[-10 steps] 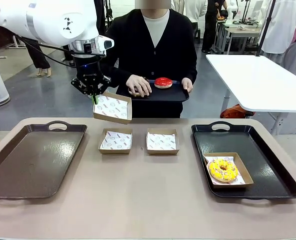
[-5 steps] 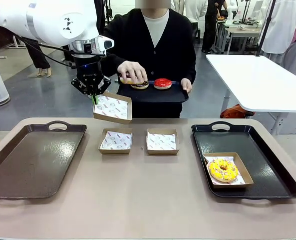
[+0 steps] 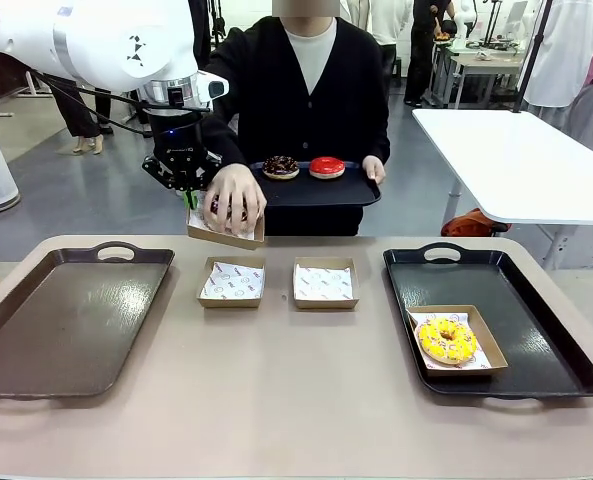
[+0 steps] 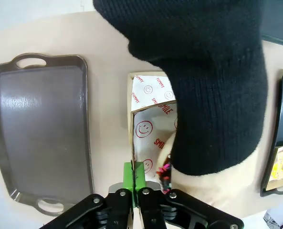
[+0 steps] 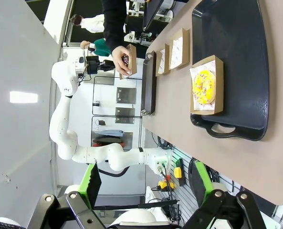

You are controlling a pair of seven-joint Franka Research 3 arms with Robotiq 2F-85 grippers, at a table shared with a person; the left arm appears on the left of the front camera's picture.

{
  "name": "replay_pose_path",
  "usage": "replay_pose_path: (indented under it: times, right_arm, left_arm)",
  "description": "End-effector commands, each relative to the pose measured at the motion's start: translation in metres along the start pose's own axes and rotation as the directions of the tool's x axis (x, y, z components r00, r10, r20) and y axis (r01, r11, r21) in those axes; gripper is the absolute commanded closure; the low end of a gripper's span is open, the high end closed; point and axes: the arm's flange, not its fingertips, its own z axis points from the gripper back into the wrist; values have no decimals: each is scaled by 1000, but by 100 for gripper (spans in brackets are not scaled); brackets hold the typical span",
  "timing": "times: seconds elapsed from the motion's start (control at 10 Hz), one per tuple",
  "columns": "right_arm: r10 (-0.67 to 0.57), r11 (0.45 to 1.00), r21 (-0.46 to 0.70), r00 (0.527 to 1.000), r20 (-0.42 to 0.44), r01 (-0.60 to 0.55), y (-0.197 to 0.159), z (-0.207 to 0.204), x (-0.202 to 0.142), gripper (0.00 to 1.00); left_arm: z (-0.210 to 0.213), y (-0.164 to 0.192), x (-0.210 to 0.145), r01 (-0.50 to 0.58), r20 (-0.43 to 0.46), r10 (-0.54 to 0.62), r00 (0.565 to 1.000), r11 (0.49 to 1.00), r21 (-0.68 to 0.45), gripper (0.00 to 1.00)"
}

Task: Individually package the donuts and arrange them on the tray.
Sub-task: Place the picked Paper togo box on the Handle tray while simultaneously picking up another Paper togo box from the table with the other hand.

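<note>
- The left claw is shut tight on the edge of a paper-lined box. It holds the box up in the air, close to the person, so a donut can go in.
- The person's hand is putting a dark donut into that box.
- A sprinkled chocolate donut and a red donut sit on the person's small tray, not yet packed.
- Two empty boxes sit on the worktop, ready for them.
- The yellow donut lies in its box on the right tray, so that one looks done.
- The right claw is wide and holds nothing.
</note>
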Motion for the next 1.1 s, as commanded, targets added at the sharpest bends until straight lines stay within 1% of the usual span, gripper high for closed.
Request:
replay_pose_path:
  times: [0.0,1.0]
  right_arm:
    - [-12,1000,7,1000,3,12,0,1,-1,0]
    - [-12,1000,7,1000,3,12,0,1,-1,0]
  left_arm:
    - [1,4,-6,-3,2,3,1000,1000,7,100]
    - [1,4,-6,-3,2,3,1000,1000,7,100]
